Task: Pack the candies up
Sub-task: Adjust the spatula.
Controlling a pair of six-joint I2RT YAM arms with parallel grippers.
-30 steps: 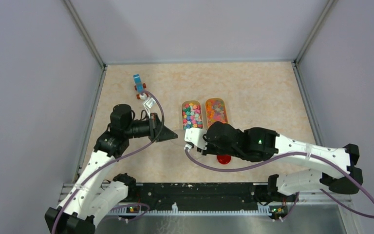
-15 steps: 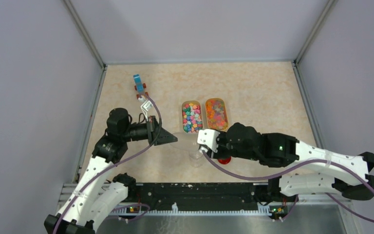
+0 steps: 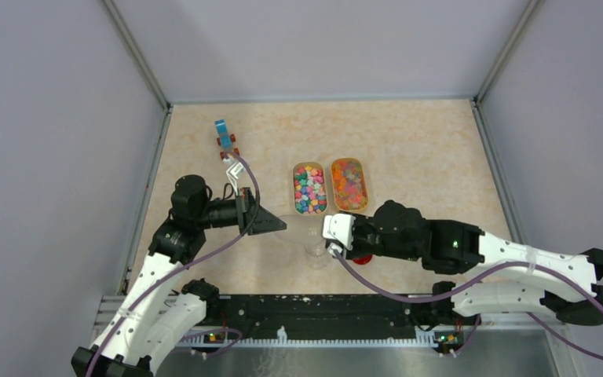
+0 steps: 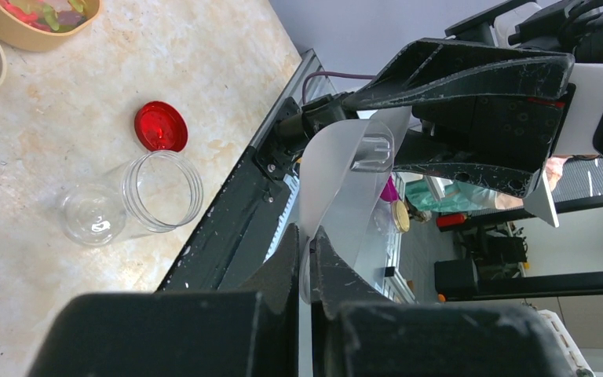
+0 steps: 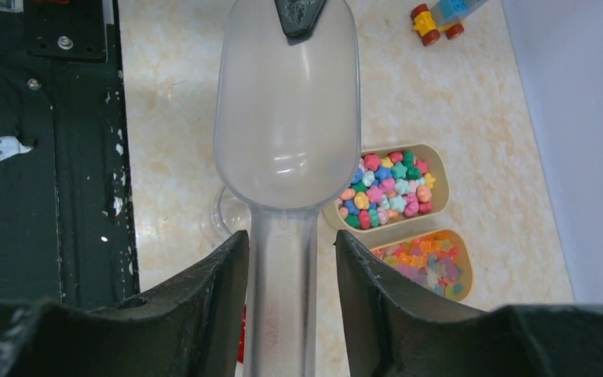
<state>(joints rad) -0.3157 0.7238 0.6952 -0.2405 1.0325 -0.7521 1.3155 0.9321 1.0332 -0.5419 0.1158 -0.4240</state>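
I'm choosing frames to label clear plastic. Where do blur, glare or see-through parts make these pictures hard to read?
Left wrist: left fingers soft up close, scoop milky, jar sharp with faint rim glints. Right wrist: right fingers soft, candies crisp, table hazy through the scoop. Top external: even light, soft shadows, jar barely shows.

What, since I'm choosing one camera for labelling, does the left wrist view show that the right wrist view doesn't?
Only left wrist: the clear jar and round red lid whole, apart from each other; the right wrist catches only slivers of them. Only right wrist: the toy block vehicle and, in full, the candies in both tan trays. Both: the clear scoop, its rim pinched by the left end effector, its handle between the right end effector's open fingers.
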